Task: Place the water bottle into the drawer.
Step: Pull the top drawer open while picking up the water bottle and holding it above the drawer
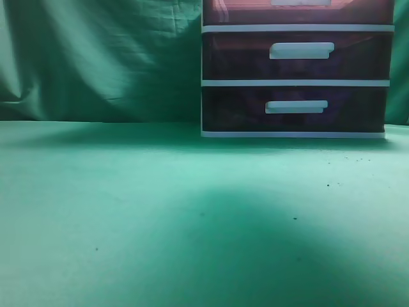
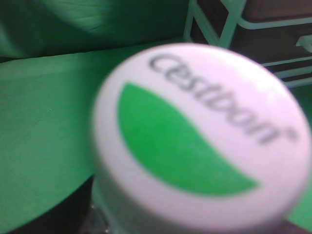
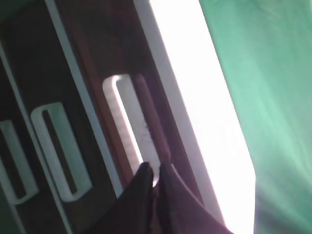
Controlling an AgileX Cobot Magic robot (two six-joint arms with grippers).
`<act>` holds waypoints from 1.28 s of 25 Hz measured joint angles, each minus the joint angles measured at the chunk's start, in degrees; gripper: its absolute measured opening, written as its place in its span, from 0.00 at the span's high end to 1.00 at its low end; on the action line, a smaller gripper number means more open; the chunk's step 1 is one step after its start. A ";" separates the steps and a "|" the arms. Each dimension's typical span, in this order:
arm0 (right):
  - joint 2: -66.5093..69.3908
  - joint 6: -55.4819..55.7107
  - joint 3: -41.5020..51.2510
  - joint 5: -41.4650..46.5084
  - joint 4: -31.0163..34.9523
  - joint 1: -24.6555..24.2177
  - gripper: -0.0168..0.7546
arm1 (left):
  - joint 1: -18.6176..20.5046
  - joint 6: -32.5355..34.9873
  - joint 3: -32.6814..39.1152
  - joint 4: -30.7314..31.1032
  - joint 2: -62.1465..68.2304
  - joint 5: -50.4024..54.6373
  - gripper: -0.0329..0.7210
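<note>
The water bottle's white cap (image 2: 195,136), with a green shape and grey lettering, fills the left wrist view, very close and blurred. It sits in my left gripper. The cap hides the jaws, and only a dark edge (image 2: 51,217) shows at the lower left. The drawer (image 1: 297,13) is the reddish top one of the white-framed unit, cut off by the top of the exterior view. In the right wrist view my right gripper (image 3: 155,171) has its dark fingertips pointing at the drawer's white bar handle (image 3: 127,122). Neither arm shows in the exterior view.
Two darker purple drawers (image 1: 297,57) with white handles lie below the top one. The unit stands at the back right of a green cloth table (image 1: 160,211), with a green curtain (image 1: 96,57) behind. The unit's side (image 2: 253,29) shows at the upper right of the left wrist view.
</note>
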 joint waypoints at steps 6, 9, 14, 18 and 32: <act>5.30 -4.10 0.00 -6.69 -1.06 1.16 0.59 | 0.00 0.00 0.00 0.00 0.00 0.00 0.56; 7.18 -7.54 -0.05 -9.08 -1.09 1.16 0.35 | 0.00 0.00 0.00 0.00 0.00 0.11 0.56; 11.44 -13.52 -0.05 -15.71 -1.17 1.16 0.34 | 0.00 0.00 0.00 0.08 0.00 0.31 0.56; 14.37 -14.82 -0.05 -21.34 -1.23 1.16 0.46 | 0.00 0.00 0.00 0.14 0.00 0.46 0.56; 20.80 -15.29 -3.92 -30.79 -2.50 1.16 0.70 | 0.00 1.36 0.00 0.22 0.00 0.86 0.56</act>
